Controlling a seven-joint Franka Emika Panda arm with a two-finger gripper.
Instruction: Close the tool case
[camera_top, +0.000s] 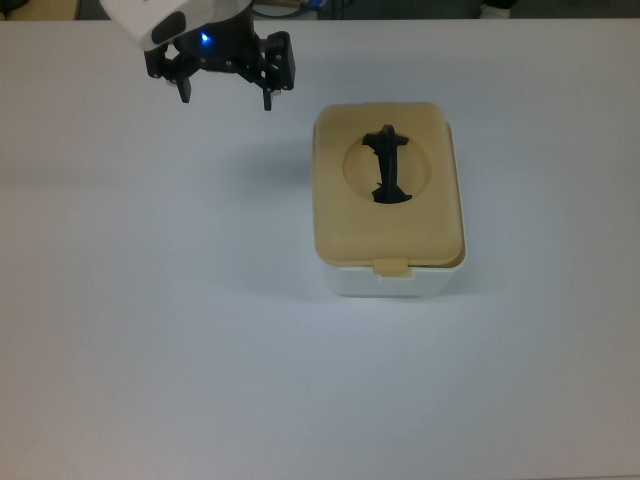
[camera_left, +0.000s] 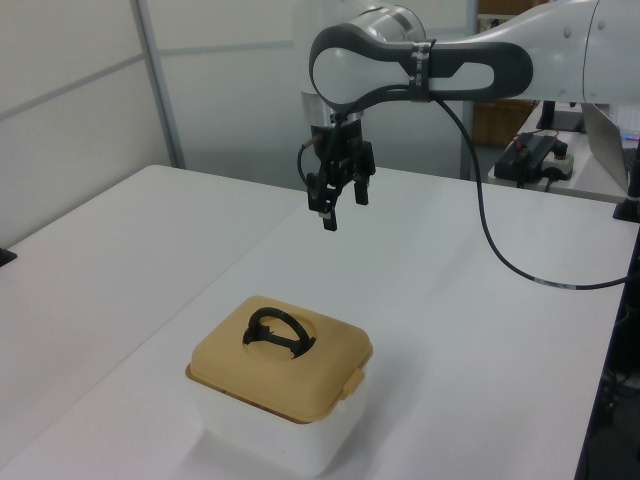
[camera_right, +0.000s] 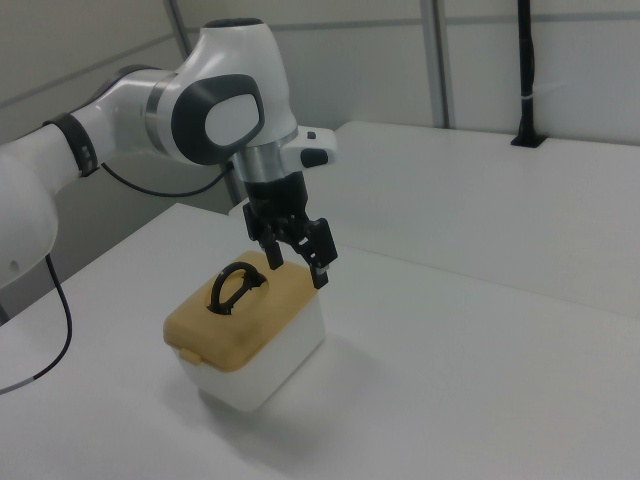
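The tub (camera_top: 385, 281) below and beside the gripper (camera_top: 224, 85) looked like smooth white plastic, faintly see-through. Its lid (camera_top: 388, 210) was matt beige plastic, the handle (camera_top: 388, 165) matt black. The arm (camera_left: 520, 60) above the gripper had a glossy white shell. The table (camera_top: 150, 300) was a smooth, matt white.

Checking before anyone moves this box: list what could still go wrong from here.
1. The beige lid sits on the white tub, but whether its front latch tab is locked cannot be seen; lifted by the black handle, the tub might drop.
2. The gripper, fingers open, hangs above the table apart from the case, so nothing presses the lid down.
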